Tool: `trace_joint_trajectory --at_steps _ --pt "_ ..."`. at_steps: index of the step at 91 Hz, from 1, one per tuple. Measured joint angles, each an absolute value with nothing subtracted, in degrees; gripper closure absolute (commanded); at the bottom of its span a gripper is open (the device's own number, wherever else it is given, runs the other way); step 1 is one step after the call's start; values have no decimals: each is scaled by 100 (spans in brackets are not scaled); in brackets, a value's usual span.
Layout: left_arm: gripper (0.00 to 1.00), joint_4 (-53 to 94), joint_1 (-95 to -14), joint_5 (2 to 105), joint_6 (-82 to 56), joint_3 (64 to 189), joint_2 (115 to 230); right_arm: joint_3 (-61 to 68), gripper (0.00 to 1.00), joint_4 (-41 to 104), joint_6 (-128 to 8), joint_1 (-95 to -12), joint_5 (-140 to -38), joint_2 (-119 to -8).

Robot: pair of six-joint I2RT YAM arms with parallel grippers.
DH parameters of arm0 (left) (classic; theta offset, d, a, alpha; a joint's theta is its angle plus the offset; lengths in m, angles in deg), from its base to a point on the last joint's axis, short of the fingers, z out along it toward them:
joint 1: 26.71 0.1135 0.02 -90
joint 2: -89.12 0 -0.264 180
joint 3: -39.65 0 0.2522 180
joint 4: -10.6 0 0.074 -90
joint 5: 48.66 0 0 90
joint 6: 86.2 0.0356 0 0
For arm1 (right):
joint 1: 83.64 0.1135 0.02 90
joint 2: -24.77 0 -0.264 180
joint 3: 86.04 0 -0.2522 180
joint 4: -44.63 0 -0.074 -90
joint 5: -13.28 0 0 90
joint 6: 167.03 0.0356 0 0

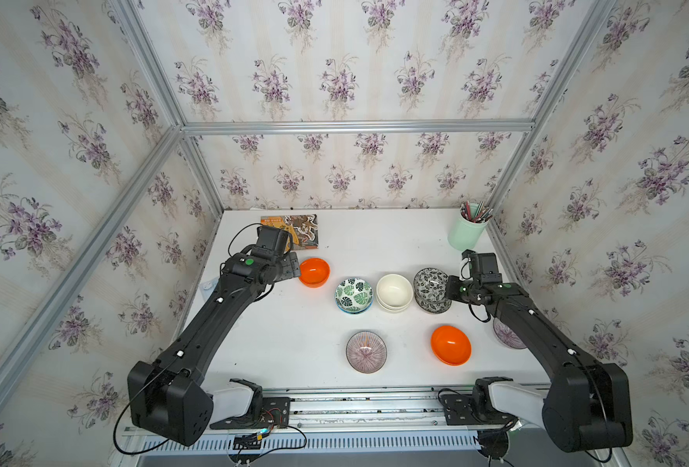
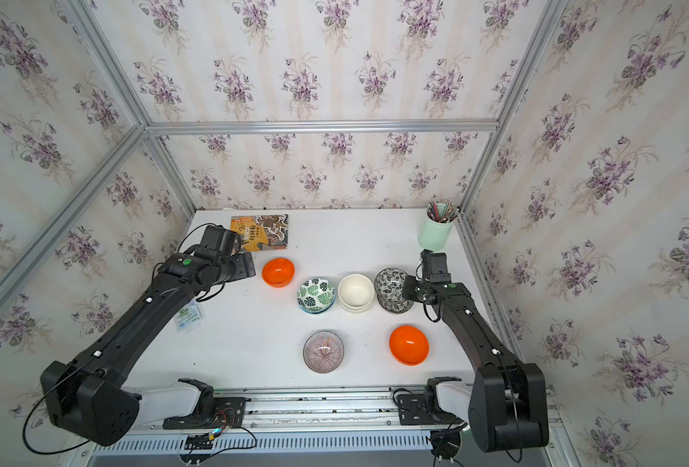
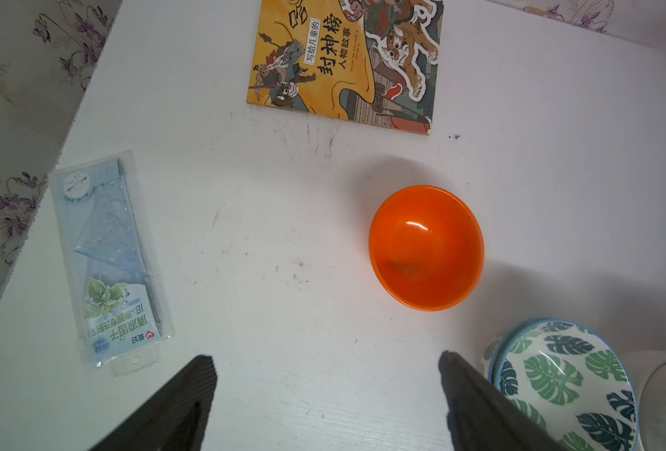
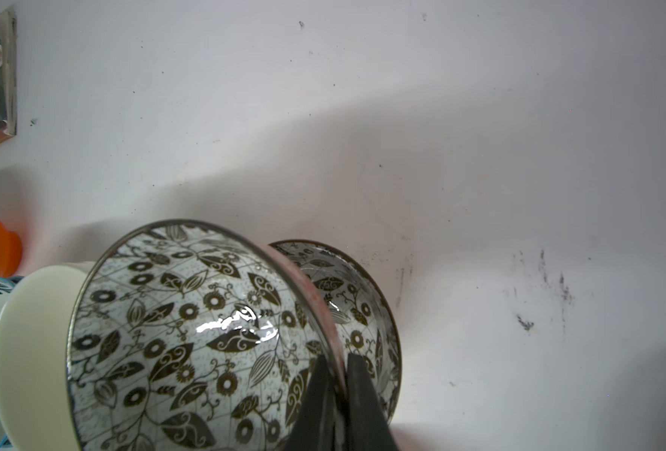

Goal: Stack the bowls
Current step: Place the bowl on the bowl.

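Right gripper (image 4: 336, 361) clamped on rim of tilted black-and-white floral ceramic bowl (image 4: 190, 332), apparently nesting into twin (image 4: 356, 308); next: level, release. Left gripper (image 3: 327, 361) spread, empty, near round orange bowl (image 3: 427, 250).

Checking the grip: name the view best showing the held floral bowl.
Right wrist view: the held floral bowl sits close up, rim pinched between the right gripper's fingers. Both top views show it small; left wrist misses it.

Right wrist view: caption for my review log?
The right claw pinches the upper floral bowl by its rim over the lower floral bowl.
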State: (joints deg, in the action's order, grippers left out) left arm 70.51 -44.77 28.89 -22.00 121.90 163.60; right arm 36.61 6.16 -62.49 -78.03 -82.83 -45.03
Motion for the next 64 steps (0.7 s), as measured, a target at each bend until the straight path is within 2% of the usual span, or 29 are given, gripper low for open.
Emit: trace_joint_trajectory --at_steps 64 --pt "7 6951 -4475 2939 -2132 12334 16495 3661 91 485 -6323 -7808 -8016 -5006"
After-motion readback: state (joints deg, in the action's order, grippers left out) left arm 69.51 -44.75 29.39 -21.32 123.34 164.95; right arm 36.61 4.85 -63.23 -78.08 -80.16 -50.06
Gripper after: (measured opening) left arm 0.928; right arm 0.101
